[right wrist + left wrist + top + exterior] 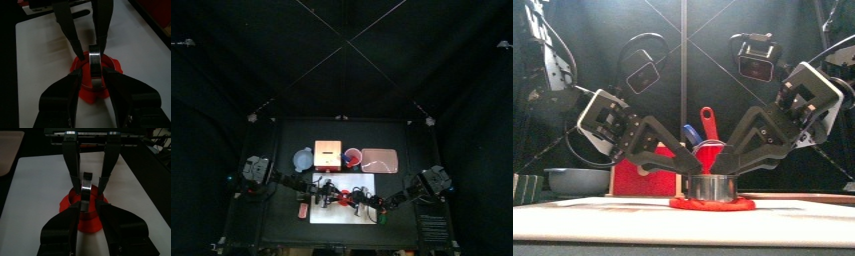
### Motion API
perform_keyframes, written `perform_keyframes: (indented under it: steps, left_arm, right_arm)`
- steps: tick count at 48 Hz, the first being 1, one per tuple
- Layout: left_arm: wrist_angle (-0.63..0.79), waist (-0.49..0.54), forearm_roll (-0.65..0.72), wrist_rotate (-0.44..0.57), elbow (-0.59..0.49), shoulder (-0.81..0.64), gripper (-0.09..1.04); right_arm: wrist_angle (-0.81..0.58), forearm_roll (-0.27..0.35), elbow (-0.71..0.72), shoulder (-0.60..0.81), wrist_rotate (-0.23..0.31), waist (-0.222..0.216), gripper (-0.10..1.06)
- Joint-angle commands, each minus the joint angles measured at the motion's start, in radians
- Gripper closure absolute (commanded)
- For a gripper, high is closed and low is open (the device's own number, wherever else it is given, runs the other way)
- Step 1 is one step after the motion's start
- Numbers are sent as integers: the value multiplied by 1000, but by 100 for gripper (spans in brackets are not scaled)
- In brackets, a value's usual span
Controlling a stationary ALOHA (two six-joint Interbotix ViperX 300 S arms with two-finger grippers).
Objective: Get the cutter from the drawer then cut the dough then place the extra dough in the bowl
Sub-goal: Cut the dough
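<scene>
White rectangular plastic cutting board [322, 215] lies flat at the front of the table, its long pale face running straight away in both wrist views [33, 188] [40, 60]. Behind it, a flat pink tray [381, 159] sits toward the right. Just left of that tray stands a small red cup [352, 157], with a blue toy knife [690, 133] and a red toy knife [708, 120] poking up, the red one taller.

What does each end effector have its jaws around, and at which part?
Left end effector and right end effector each have open jaws around the metal cutter's rim, on opposite sides.
</scene>
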Motion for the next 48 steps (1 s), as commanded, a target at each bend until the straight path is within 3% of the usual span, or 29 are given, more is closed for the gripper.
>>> perform_keyframes:
  steps: [1,26,39,48]
  left_arm:
    - [2,3,2,25,-6,-43,23]
    - [41,-2,-3,38,8,-75,26]
    - [41,-2,-14,38,6,-61,40]
    - [43,-3,-14,37,3,-44,44]
  right_arm:
    - [9,-11,-5,-41,-5,-3,18]
    - [11,-41,-15,-101,-6,-32,18]
    - [9,-58,-17,-103,-3,-51,19]
    - [12,-58,-14,-103,-3,-55,20]
